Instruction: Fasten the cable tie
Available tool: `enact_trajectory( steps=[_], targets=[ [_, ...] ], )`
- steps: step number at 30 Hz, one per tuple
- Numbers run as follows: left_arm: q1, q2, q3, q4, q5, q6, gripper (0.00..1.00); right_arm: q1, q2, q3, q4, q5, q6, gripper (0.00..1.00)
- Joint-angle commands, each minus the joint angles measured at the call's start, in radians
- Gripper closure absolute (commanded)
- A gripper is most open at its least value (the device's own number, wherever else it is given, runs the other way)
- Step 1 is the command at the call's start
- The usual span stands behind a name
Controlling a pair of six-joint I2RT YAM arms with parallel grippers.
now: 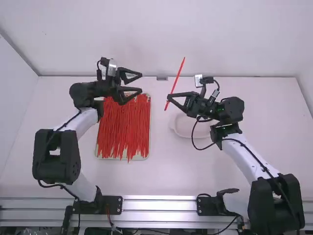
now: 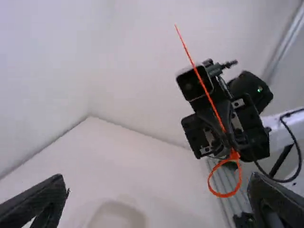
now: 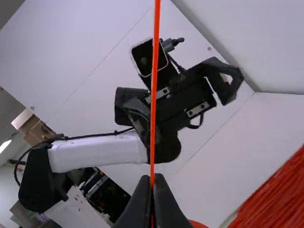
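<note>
Got the red cable tie (image 1: pixel 176 81) pinched in the right gripper (image 1: pixel 168 101) right of the tray (image 1: pixel 149 132), tail slanting up-and-away, maybe already looped, left gripper (image 1: pixel 141 82) gaping over tray's far end.

Ties (image 1: pixel 124 125) on tray (image 1: pixel 149 137) (bowl (image 1: pixel 180 128) to right)

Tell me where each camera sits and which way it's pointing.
High view: above and behind the bases, looking forward and down on the table; both arms show.
Left wrist view: on the left wrist, facing the right gripper, shut on a looped red cable tie; own open fingers show.
Right wrist view: on the right wrist, facing the left gripper; its own fingers pinch the tie.
Shared: the wrist views face each other; all three show the held tie.
</note>
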Motion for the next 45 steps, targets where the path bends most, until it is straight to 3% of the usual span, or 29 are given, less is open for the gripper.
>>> enact_trajectory(
  steps=[1,14,32,39,45],
  targets=[
    [0.013,-0.037,0.068,-0.068,0.047,-0.046,0.01,-0.02,-0.011,0.023,-0.007,-0.011,-0.017,1.0],
    [0.047,-0.037,0.166,-0.468,0.081,-0.001,0.01,-0.126,-0.011,0.023,-0.009,-0.085,-0.041,1.0],
    [0.129,-0.035,0.166,-0.731,0.011,0.048,0.01,-0.206,-0.011,0.023,-0.031,-0.092,-0.068,1.0],
    [0.123,-0.035,0.166,-1.058,-0.066,0.283,0.0,-0.209,-0.011,0.023,-0.04,-0.121,-0.091,1.0],
    [0.122,-0.035,0.166,-1.426,-0.236,0.531,0.01,-0.232,-0.011,0.023,-0.232,-0.11,-0.248,1.0]
  ],
)
